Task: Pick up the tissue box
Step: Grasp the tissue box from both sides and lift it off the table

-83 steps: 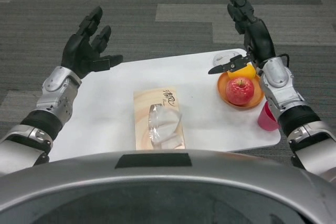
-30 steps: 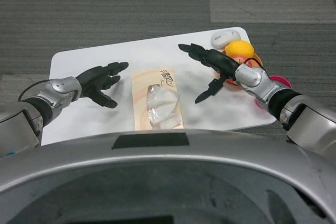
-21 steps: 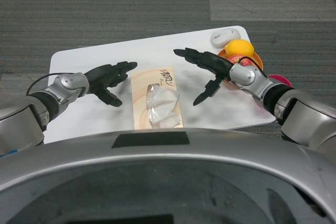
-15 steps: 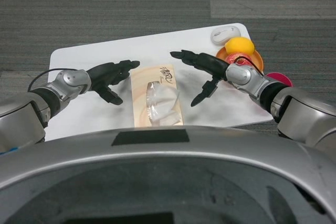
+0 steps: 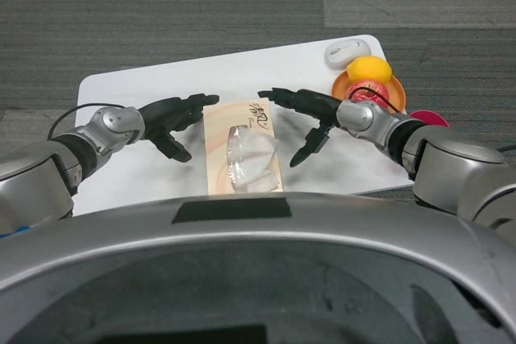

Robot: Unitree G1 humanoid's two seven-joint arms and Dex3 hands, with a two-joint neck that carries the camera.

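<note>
Both spread, empty, the left robot hand (image 5: 171, 118) and right robot hand (image 5: 306, 110) flank the tissue box (image 5: 244, 148) on the tabletop (image 5: 145, 86), seemingly to squeeze its long sides

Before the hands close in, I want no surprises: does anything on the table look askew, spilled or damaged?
Nothing stands out. The tan cardboard tissue box lies flat and intact between both open hands, left hand and right hand. The fruit sits in the orange bowl.
</note>
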